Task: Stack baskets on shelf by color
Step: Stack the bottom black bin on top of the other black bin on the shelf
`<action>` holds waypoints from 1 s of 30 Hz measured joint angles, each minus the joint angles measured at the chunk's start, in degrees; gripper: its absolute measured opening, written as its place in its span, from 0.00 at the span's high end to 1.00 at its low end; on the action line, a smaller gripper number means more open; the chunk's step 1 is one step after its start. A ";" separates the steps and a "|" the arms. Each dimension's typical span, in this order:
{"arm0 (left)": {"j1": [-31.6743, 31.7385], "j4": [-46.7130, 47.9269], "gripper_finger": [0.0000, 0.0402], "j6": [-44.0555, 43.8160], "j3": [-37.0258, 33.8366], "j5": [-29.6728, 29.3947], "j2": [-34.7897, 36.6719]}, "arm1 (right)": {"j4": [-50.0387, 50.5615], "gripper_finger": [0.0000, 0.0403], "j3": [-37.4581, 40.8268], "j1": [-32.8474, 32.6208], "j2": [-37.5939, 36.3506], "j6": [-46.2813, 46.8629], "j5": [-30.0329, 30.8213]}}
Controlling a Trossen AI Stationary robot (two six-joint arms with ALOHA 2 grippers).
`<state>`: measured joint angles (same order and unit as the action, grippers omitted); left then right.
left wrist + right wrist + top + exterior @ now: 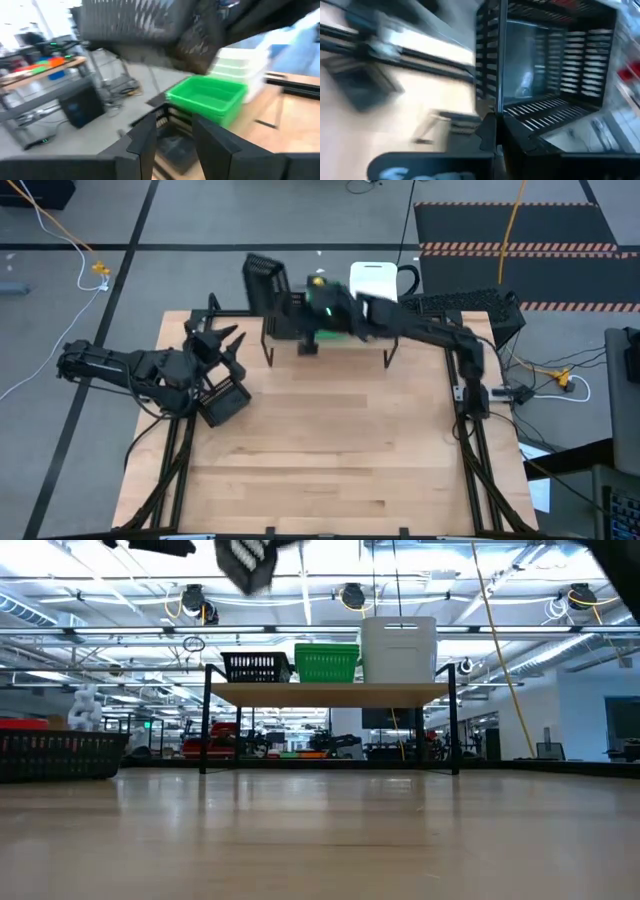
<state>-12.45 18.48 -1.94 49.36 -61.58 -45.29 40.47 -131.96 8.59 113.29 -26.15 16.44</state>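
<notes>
Black mesh basket (262, 280) hung pinched by its wall in our right hand (496, 135) above the shelf (330, 694); our left hand (172, 142), fingers spread, hovered over the tabletop (330, 450).

Right arm is reaching across the far side of the table, forearm stretched toward the back left — right gripper (496, 142) is sitting with fingers pinched fully together on the wall of a black basket (555, 65), carrying it tilted. Left arm is raised at the left edge, elbow out — left gripper (222, 340) is pointing inward, fingers (145, 145) partly apart, holding nothing
</notes>
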 joint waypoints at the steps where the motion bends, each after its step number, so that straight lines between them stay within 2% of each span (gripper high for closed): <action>1: 0.03 0.34 0.68 -0.09 -0.01 -0.93 0.02 | 0.48 1.00 -0.57 1.29 0.94 1.18 0.22; 5: 0.01 1.23 0.68 0.37 0.00 -1.27 -0.03 | 4.45 1.00 -0.51 4.97 4.25 4.21 0.07; 10: 0.03 1.20 0.68 0.36 0.00 -1.28 0.00 | 6.88 0.99 -0.47 6.50 6.84 5.82 -0.28; 24: 0.02 0.91 0.68 -0.24 0.00 -1.24 0.00 | 8.77 0.97 3.94 6.65 6.37 8.17 -0.23; 30: 0.02 0.94 0.68 -0.26 0.00 -1.11 0.00 | 8.27 0.93 4.76 6.41 6.39 8.99 -0.38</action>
<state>-12.43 19.42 -2.20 49.36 -62.69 -45.30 48.74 -127.20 15.00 119.68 -17.16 16.06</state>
